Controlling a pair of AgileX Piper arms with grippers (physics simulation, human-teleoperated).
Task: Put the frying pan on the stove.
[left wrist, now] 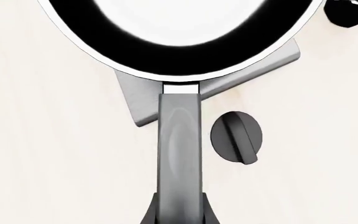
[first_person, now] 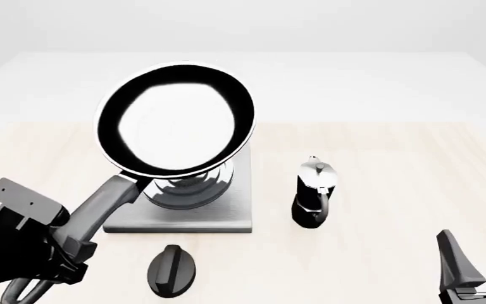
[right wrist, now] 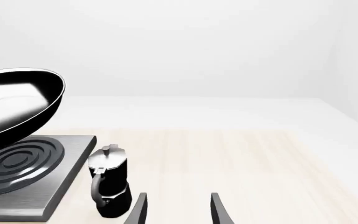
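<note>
Pale wood surface (first_person: 378, 209), white room. Left tool (first_person: 61, 244) pinches the frying pan (first_person: 175, 120) handle, pan tilted above the stove (first_person: 235, 215). Knob (first_person: 172, 271) before stove; moka pot (first_person: 314, 192) just right. Right tool (first_person: 477, 259) spread, empty.
</note>
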